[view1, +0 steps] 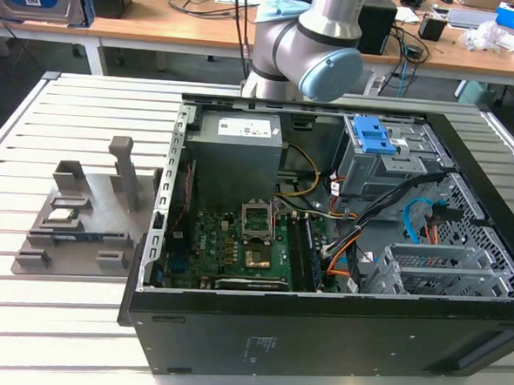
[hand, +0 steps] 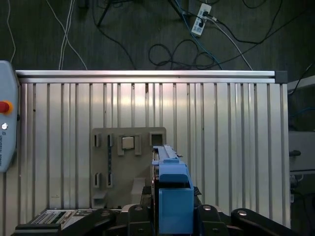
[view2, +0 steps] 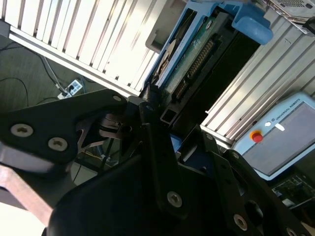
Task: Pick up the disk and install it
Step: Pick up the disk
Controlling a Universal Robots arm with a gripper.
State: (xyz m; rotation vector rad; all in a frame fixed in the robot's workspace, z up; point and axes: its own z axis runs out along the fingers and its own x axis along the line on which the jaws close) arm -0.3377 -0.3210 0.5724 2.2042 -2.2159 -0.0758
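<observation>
One thing is in the hand (hand: pixel 170 219): the disk (hand: pixel 172 189), with the fingers drawn in narrow against it from either side, so it is carried in the air and rests on nothing. It sticks straight out ahead of the hand, its long axis running on along the hand's own reach, and it is turned on edge, so the first wrist view meets its thin side and blue carrier end-on. In the second wrist view the disk (view2: pixel 194 49) shows the green board of its underside and a row of connector pins between the blue rails. Beneath it, well apart, lies the grey stand (hand: pixel 129 162) — the disk hangs over that stand's edge, not over the open computer case (view1: pixel 318 336). The case's drive cage (view1: pixel 377 161), topped by a blue latch, lies toward the exterior view's right of the grey stand (view1: pixel 90 217); I judge that cage the likely seat. The surface (hand: pixel 226 147) is pale slatted aluminium. A teach pendant (hand: pixel 5 123) with a red button sits at its edge, loose cables (hand: pixel 197 54) and a power strip (hand: pixel 199 24) lie on the dark floor, and a cluttered wooden surface (view1: pixel 145 29) stands behind
</observation>
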